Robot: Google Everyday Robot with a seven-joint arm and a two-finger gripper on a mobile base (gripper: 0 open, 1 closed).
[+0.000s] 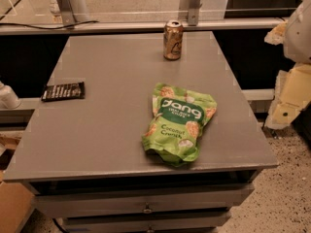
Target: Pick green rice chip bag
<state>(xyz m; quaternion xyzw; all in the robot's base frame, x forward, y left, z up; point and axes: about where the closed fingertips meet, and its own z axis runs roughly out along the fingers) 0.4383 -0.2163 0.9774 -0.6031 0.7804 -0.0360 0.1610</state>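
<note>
In the single camera view, we look down at a grey table (pixel 97 130) that fills most of the frame. The green bag (pixel 179 125) lies flat on it, right of centre and toward the near edge. Its lower end is close to that edge but still on the top. We read white "Jang" lettering on a dark green band, with "Coconut Crunch" below it and chip pictures around. The bag's top end points toward the far side of the table, and its surface looks crinkled.

At the top centre of the frame, near the table's far edge, a tan can (pixel 173 40) stands upright, well apart from the bag. On the left of the frame, a flat black packet (pixel 63 91) lies near the table's left edge, also well apart from the bag.

The gripper (pixel 290 98) shows at the right edge of the frame as cream and white parts. It is beyond the table's right side and well apart from the bag. We cannot tell whether it is open or closed.

Below the tabletop, at the bottom of the frame, we see two grey drawers (pixel 146 203). A speckled floor (pixel 286 198) fills the lower right corner.
</note>
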